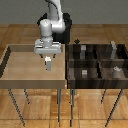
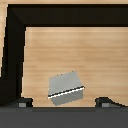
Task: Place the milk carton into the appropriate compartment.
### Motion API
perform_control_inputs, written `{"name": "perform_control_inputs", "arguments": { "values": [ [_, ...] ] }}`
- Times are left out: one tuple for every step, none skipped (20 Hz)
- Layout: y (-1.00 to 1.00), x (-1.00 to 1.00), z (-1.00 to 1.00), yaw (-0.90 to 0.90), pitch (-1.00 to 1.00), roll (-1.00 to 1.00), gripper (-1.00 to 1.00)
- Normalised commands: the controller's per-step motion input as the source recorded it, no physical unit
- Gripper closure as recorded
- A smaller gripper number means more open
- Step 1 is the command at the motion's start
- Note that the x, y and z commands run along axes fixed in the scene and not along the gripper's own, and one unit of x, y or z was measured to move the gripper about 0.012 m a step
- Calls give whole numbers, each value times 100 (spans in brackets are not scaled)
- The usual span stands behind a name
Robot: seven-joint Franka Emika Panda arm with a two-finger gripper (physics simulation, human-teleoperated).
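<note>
Pincer (image 1: 48, 58) spread wide, above milk carton (image 2: 66, 88), not touching.

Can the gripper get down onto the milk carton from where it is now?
Probably yes. The gripper hangs right above the milk carton, its jaws apart, and the wrist view shows bare tray floor all around the carton, nothing between.

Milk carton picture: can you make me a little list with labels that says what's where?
milk carton: small, white-grey, inside the light wooden tray
light wooden tray: on the exterior view's left, raised rim
gripper: right above the carton
jaws: on either side of the carton; grip cannot be told
dark divided bin: on the exterior view's right, several compartments
small grey objects: in the bin's compartments
carton from wrist view: turned at an angle on the tray floor
</note>
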Motion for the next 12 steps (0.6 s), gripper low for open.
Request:
{"name": "perform_control_inputs", "arguments": {
  "values": [
    [0,0,100,0,0,0,-100],
    [0,100,0,0,0,0,-100],
    [0,0,0,0,0,0,-100],
    [0,100,0,0,0,0,-100],
    [0,100,0,0,0,0,-100],
    [0,100,0,0,0,0,-100],
    [0,0,0,0,0,0,-100],
    [0,0,0,0,0,0,-100],
    [0,-100,0,0,0,0,-100],
    [0,-100,0,0,0,0,-100],
    [0,-100,0,0,0,0,-100],
    [0,0,0,0,0,0,-100]
  ]
}}
